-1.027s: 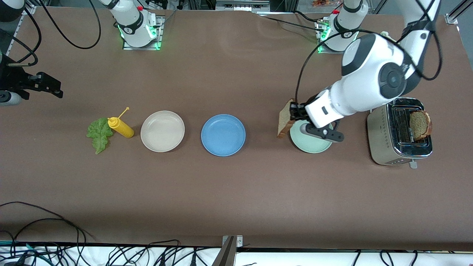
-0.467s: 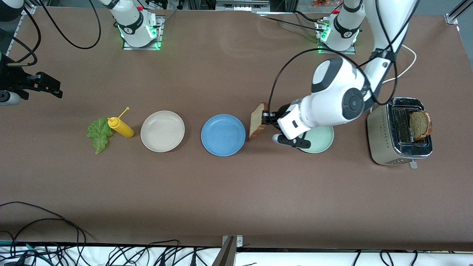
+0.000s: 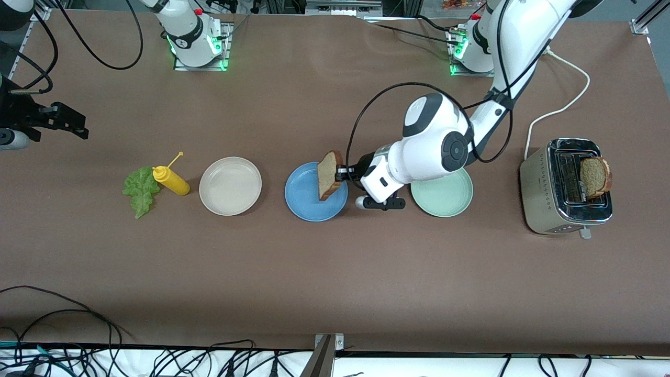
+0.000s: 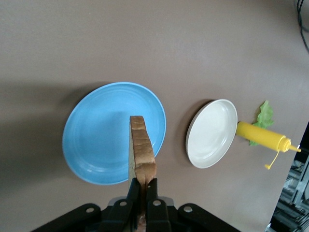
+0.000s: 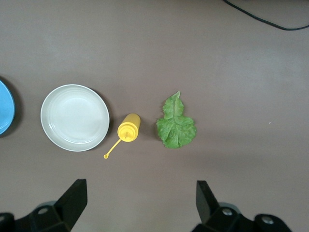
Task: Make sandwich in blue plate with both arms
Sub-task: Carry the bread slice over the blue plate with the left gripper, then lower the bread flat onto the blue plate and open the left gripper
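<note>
Toast slice (image 3: 329, 174) over blue plate (image 3: 306, 201)

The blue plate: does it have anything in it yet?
Empty: the blue plate is bare; the left end effector holds a toast slice edge-up above it.

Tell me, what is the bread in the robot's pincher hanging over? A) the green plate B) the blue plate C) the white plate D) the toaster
B: the left gripper is shut on the toast slice, holding it on edge over the blue plate, as the left wrist view also shows.
</note>
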Controlling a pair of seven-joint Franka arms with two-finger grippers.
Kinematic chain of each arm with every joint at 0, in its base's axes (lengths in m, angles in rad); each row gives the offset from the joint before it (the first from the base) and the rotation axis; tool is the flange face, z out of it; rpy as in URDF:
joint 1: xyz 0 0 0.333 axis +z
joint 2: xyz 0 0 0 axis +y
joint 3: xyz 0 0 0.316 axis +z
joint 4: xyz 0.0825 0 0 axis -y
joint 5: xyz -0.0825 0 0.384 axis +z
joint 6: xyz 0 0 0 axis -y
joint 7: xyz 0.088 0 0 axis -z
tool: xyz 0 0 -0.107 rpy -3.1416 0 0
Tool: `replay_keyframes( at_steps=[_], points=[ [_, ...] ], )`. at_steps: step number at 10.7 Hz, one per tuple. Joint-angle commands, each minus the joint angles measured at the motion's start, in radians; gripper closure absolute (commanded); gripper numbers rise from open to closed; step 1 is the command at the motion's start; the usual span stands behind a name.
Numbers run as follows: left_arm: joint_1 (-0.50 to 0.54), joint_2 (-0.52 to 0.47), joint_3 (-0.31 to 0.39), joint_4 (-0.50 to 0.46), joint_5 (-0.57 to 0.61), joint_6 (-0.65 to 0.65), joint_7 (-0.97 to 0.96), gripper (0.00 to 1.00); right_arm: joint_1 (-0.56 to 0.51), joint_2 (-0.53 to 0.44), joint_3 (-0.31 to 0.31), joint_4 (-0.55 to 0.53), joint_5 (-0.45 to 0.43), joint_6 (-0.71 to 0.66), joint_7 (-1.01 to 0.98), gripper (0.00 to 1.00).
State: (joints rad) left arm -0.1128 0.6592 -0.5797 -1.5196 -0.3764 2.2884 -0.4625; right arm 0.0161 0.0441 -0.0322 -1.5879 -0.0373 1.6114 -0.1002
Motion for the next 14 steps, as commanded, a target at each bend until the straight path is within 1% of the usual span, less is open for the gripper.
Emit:
replay_keyframes(
  at_steps=[1,3,4,7,12,14],
  points=[
    [-0.013,0.085,-0.023,0.039,-0.019,0.107,-0.027,1.00,-0.002,0.013,0.000,0.025,-0.013,-0.005,-0.016,0.00],
    [-0.016,0.129,-0.026,0.039,-0.019,0.163,-0.024,1.00,-0.002,0.011,0.000,0.025,-0.013,-0.005,-0.015,0.00],
    [-0.016,0.149,-0.047,0.038,-0.019,0.178,-0.022,1.00,-0.002,0.013,0.000,0.025,-0.013,-0.005,-0.015,0.00],
    [-0.030,0.194,-0.061,0.038,-0.021,0.267,-0.027,1.00,-0.002,0.013,0.000,0.025,-0.013,-0.004,-0.015,0.00],
    [-0.028,0.226,-0.097,0.033,-0.024,0.338,-0.030,1.00,-0.002,0.013,0.000,0.025,-0.013,-0.004,-0.015,0.00],
    [-0.030,0.237,-0.109,0.027,-0.074,0.376,-0.030,1.00,-0.002,0.013,0.000,0.025,-0.015,-0.005,-0.015,0.00]
  ],
)
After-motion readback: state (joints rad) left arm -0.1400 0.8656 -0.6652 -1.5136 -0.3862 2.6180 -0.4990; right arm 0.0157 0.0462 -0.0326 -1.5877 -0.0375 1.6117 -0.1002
